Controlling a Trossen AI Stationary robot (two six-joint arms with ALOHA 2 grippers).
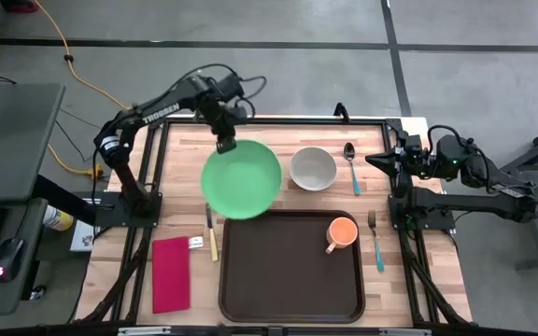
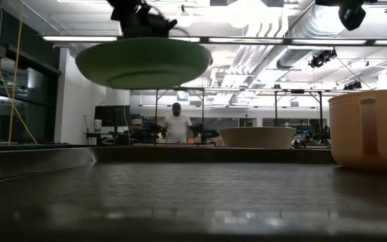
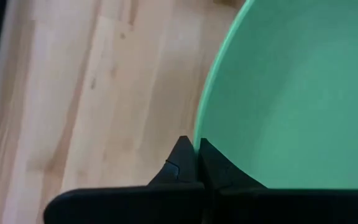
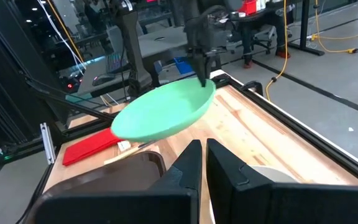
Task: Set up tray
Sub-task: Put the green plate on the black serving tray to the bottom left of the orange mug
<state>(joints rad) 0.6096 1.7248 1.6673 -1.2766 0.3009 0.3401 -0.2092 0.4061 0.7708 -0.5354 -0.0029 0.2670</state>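
- Pinching the green plate [image 1: 242, 179] by its rim, the left gripper [image 1: 224, 142] holds it aloft at frame centre.
- Lower it level onto the tray [image 1: 290, 267], bottom centre, clear of the orange cup [image 1: 341, 232].
- The right gripper [image 1: 374, 161], jaws nearly closed and empty, waits right.

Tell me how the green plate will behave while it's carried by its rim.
The round green plastic plate probably stays stiff: it hangs level from one rim pinch by the left gripper. It likely weighs little. Held off-centre over the table behind the dark brown tray, it may tilt or slip.

A mug [image 1: 341, 233] stands in the tray [image 1: 288, 280]; a napkin [image 1: 170, 273] lies left.
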